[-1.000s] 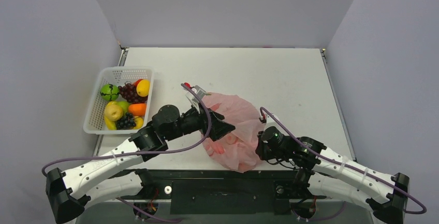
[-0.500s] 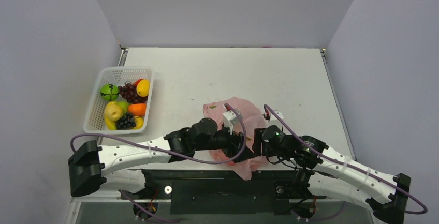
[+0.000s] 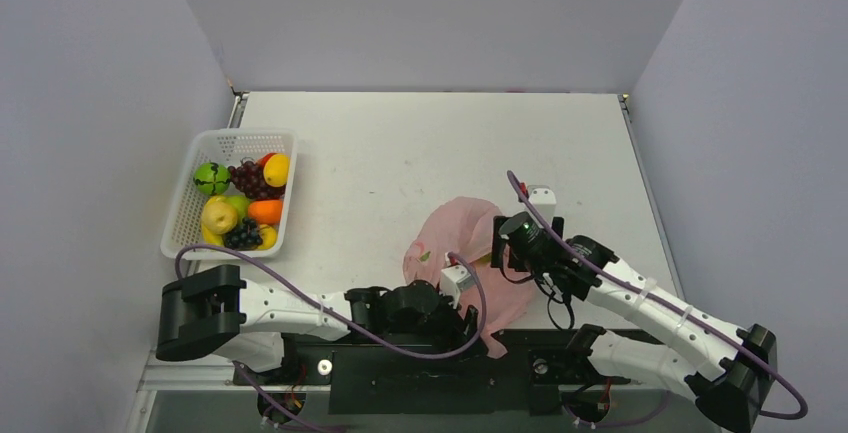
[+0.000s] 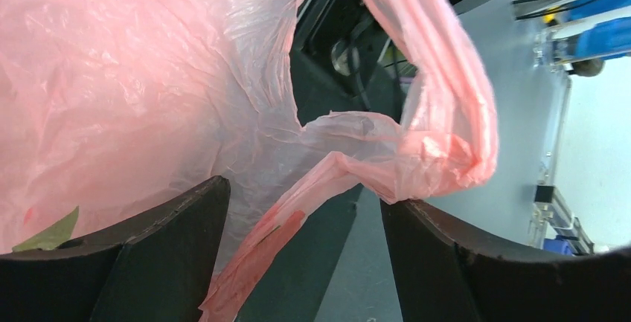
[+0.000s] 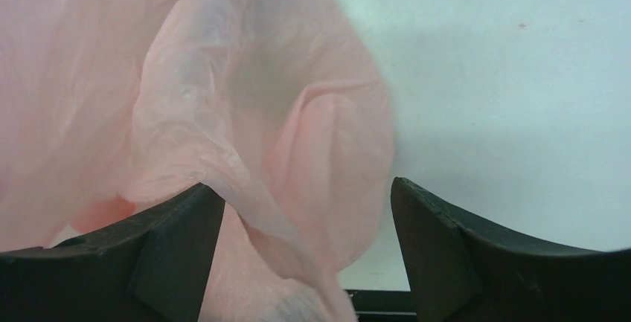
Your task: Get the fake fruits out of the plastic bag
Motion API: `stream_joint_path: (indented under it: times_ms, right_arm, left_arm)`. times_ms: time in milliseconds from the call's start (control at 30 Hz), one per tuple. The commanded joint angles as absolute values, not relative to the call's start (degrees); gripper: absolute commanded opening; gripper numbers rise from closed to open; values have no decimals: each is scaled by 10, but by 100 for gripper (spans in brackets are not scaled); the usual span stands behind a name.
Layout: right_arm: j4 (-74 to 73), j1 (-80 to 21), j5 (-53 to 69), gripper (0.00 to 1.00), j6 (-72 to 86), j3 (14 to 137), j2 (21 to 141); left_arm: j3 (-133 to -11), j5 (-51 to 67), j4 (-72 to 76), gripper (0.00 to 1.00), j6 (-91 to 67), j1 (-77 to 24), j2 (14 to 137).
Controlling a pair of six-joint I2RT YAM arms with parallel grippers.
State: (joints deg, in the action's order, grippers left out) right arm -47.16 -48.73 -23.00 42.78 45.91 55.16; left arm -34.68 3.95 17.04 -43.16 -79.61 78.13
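**A:** From above, where is everything lying?

**B:** The thin translucent pink plastic bag (image 3: 455,243) is lying crumpled at the near edge of the white table (image 3: 420,143). Its long axis is running toward the arm bases, and its lower end is spilling over the edge. The small glossy fake fruits (image 3: 245,203) are sitting in the white mesh basket (image 3: 228,136), well apart to the left (whether any is hiding inside the film, I cannot tell).

**A:** And the claws?

**B:** The left claw (image 3: 466,313) is reaching in low along the near edge, at the draped end. The right claw (image 3: 497,251) is nosing into the bag's right flank.

**A:** Left wrist?

**B:** Its fingers (image 4: 149,262) are standing spread. A twisted pink loop handle (image 4: 446,114) is trailing down between them, with nothing pinching it.

**A:** Right wrist?

**B:** That claw is spread too, gripping nothing. A fold of film is bulging between its fingers (image 5: 461,262), with bare table beyond.

**A:** Which arm is better placed?

**B:** I am judging the left, since the handle is already hanging straight ahead, inside its gap.
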Motion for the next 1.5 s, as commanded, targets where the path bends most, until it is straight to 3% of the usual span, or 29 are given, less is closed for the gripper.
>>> stream_joint_path:
  times_ms: [0,167,267,333,400,467,567,733,833,967,1000,1100,1267,1467]
  right_arm:
    - [-436,-460,-223,78,359,487,575]
    - [-405,-461,-188,76,358,457,586]
    - [-391,-461,-179,66,360,441,578]
    - [-379,-461,-167,50,363,433,573]
    - [-366,-462,-154,25,368,425,564]
    - [-351,-463,-144,10,371,423,546]
    - [-345,-463,-135,0,371,430,533]
    - [-345,-463,-138,0,365,438,515]
    - [-350,-462,-141,3,359,440,518]
    - [-356,-463,-136,34,358,440,516]
    - [-361,-463,-134,46,358,440,513]
    - [-386,-464,-131,64,359,439,498]
    - [-437,-476,-124,70,379,432,459]
    - [-475,-529,-99,70,447,407,429]
  left_arm:
    - [-345,-18,198,71,-458,-811,790]
    - [-351,-40,171,72,-442,-811,754]
    - [-359,-89,141,75,-429,-798,710]
    - [-369,-117,127,78,-427,-781,692]
    - [-376,-132,122,79,-419,-763,687]
    - [-395,-151,105,79,-408,-754,694]
    - [-428,-178,71,78,-391,-752,716]
    - [-441,-166,76,72,-377,-751,701]
    - [-416,-54,119,76,-326,-751,662]
    - [-384,16,84,78,-301,-752,614]
    - [-378,25,78,79,-298,-752,605]
    - [-358,20,40,80,-295,-750,544]
    - [-340,-45,40,87,-305,-739,463]
    - [-398,-88,19,90,-306,-724,480]
